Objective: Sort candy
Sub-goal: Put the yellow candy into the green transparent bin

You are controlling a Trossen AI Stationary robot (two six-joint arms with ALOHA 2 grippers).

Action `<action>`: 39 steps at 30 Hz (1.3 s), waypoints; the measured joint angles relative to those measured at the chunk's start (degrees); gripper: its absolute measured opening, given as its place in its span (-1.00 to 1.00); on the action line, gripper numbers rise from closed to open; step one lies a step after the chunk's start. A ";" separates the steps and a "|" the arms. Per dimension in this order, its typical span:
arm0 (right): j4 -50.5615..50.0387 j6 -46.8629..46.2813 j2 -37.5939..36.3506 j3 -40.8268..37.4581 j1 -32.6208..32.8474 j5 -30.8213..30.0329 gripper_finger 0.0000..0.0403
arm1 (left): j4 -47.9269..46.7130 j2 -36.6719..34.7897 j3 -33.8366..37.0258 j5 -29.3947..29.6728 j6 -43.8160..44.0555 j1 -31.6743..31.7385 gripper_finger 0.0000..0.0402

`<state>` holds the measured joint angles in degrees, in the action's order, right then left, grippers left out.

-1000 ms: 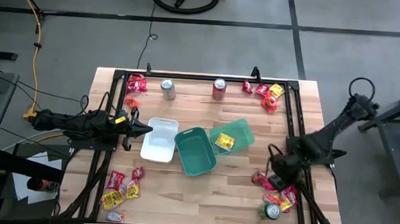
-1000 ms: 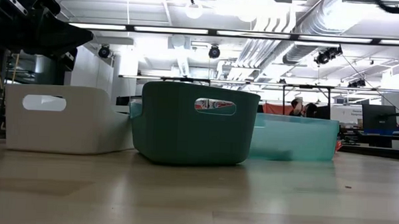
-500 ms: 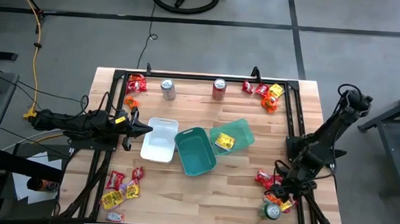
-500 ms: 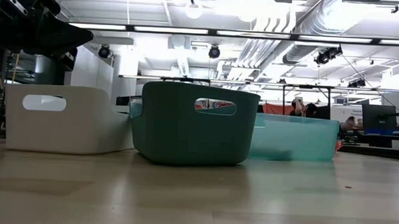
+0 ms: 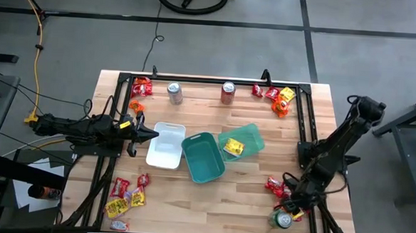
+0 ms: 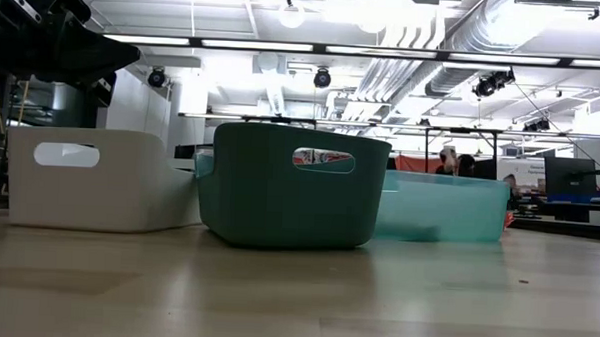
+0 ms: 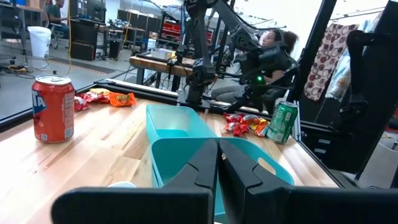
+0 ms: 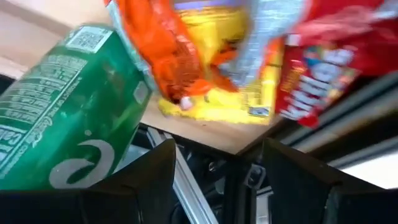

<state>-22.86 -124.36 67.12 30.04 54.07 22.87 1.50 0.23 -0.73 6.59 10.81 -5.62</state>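
Note:
Candy packets, red, yellow and orange, lie in four heaps at the table's corners: near right (image 5: 281, 189), far right (image 5: 277, 97), far left (image 5: 141, 88) and near left (image 5: 126, 198). One yellow packet (image 5: 233, 147) lies in the light teal tray (image 5: 253, 137). My right gripper (image 5: 294, 202) is open and low over the near-right heap. In the right wrist view its fingers (image 8: 214, 186) stand apart before orange (image 8: 165, 50), yellow (image 8: 214, 102) and red packets (image 8: 314, 71). My left gripper (image 5: 150, 134) is shut and waits at the white tray's (image 5: 166, 146) left rim.
A green can (image 5: 282, 219) stands right beside the right gripper, at the table's near right corner. A silver can (image 5: 174, 93) and a red can (image 5: 228, 92) stand at the far edge. The dark green tray (image 5: 204, 158) sits between the white and teal ones. A black frame rail (image 5: 308, 136) borders the table.
My right gripper has moved toward the table's near edge and down, from beside the near-right candy heap to just over it, close to the green can. The left arm, the trays and the candy have kept still.

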 joint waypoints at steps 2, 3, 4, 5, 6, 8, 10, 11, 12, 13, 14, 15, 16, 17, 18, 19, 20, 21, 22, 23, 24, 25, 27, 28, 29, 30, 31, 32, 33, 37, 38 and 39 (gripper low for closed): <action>0.39 0.82 2.25 0.00 0.00 0.00 0.17 | 0.02 -0.01 0.00 0.00 0.02 0.01 -1.00; 0.29 0.78 3.23 0.00 0.00 0.02 0.17 | 0.00 -0.01 0.00 0.00 0.01 0.01 -1.00; 0.52 0.62 4.05 0.01 -0.02 -0.12 0.17 | 0.00 -0.01 0.00 0.00 0.00 0.00 -1.00; 0.87 0.34 4.73 0.04 -0.05 -0.17 0.17 | 0.01 0.00 0.00 0.00 0.02 0.01 -1.00; 0.91 0.09 5.37 0.07 -0.07 -0.19 0.17 | 0.02 -0.01 0.01 0.00 0.02 0.00 -1.00; 0.42 -0.49 6.57 0.04 -0.06 0.09 0.17 | 0.01 0.00 0.00 0.00 0.00 0.00 -1.00; 0.30 -1.40 7.08 0.02 -0.07 0.07 0.17 | 0.02 0.00 0.02 0.00 0.02 0.01 -1.00; 0.18 -1.64 7.25 0.02 -0.12 -0.01 0.17 | 0.02 0.00 0.00 0.00 0.00 0.00 -1.00; 0.01 -1.63 7.27 0.04 -0.36 -0.51 0.17 | 0.02 -0.01 0.01 0.00 0.00 0.00 -1.00; -0.18 -1.57 7.27 0.04 -0.72 -1.14 0.17 | 0.01 -0.01 0.01 0.00 0.02 0.00 -1.00; -0.40 -1.32 7.27 0.04 -1.16 -1.88 0.17 | 0.00 -0.01 0.01 0.00 0.02 0.01 -1.00; -0.54 -0.71 7.31 0.04 -1.80 -3.24 0.17 | 0.01 0.00 0.00 0.00 0.02 -0.01 -1.00; -0.73 -0.13 7.35 0.04 -2.38 -4.55 0.17 | 0.00 0.00 0.00 0.00 0.00 -0.01 -1.00; -1.06 0.57 7.35 0.04 -3.00 -5.91 0.17 | 0.00 0.00 0.02 0.00 0.02 0.01 -1.00; -1.56 1.46 7.35 0.04 -3.60 -7.00 0.17 | 0.02 0.00 0.00 0.00 0.02 0.01 -1.00; -2.13 2.24 7.35 0.04 -4.20 -8.31 0.17 | 0.02 0.00 0.00 0.00 0.00 0.01 -1.00; -2.45 3.18 7.35 0.04 -4.87 -9.78 0.17 | 0.01 -0.01 0.01 0.00 0.01 0.01 -1.00; -2.50 4.11 7.35 0.04 -5.63 -11.31 0.17 | 0.02 0.00 0.00 0.00 0.02 -0.01 -1.00; -2.45 5.10 7.35 0.04 -6.45 -13.00 0.17 | 0.02 -0.01 0.00 0.00 0.02 0.01 -1.00; -2.44 6.35 7.35 0.04 -7.25 -14.22 0.17 | 0.01 -0.01 0.01 0.00 0.00 0.01 -1.00; -2.51 7.63 7.35 0.06 -8.16 -14.87 0.17 | 0.00 -0.01 0.00 0.00 0.01 0.01 -1.00; -2.63 9.16 7.35 0.18 -8.98 -15.32 0.17 | 0.02 0.00 0.00 0.00 0.02 -0.01 -1.00; -2.79 12.94 7.35 0.85 -10.64 -15.66 0.17 | 0.02 0.00 0.00 0.00 0.00 -0.01 -1.00; -2.96 15.09 7.27 1.39 -11.32 -15.95 0.17 | 0.00 -0.02 0.00 0.00 0.00 0.01 -1.00; -3.65 16.89 7.20 2.14 -11.98 -16.10 0.17 | 0.01 -0.01 0.00 0.00 0.02 0.00 -1.00; -4.87 18.66 7.20 2.98 -12.55 -16.48 0.17 | 0.02 -0.01 0.00 0.00 0.02 0.00 -1.00; -6.76 20.12 7.19 4.01 -12.99 -16.77 0.17 | 0.00 -0.02 0.00 0.00 0.00 0.01 -1.00; -9.07 21.63 7.19 5.25 -13.30 -17.20 0.17 | 0.00 0.00 0.00 0.00 0.02 0.01 -1.00; -11.55 23.16 7.18 6.64 -13.42 -18.10 0.17 | 0.02 -0.02 0.00 0.00 0.02 0.00 -1.00; -21.70 26.44 7.14 12.71 -13.12 -20.91 0.17 | 0.01 -0.02 0.00 0.00 0.02 -0.01 -1.00; -23.16 27.01 7.14 13.86 -12.80 -21.13 0.17 | 0.01 -0.01 0.00 0.00 0.02 0.00 -1.00; -23.79 27.58 7.14 14.70 -12.29 -20.90 0.17 | 0.02 0.00 0.02 0.00 0.00 -0.01 -1.00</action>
<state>-46.65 -96.78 74.26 44.75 41.78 1.97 1.52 0.23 -0.71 6.59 10.81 -5.63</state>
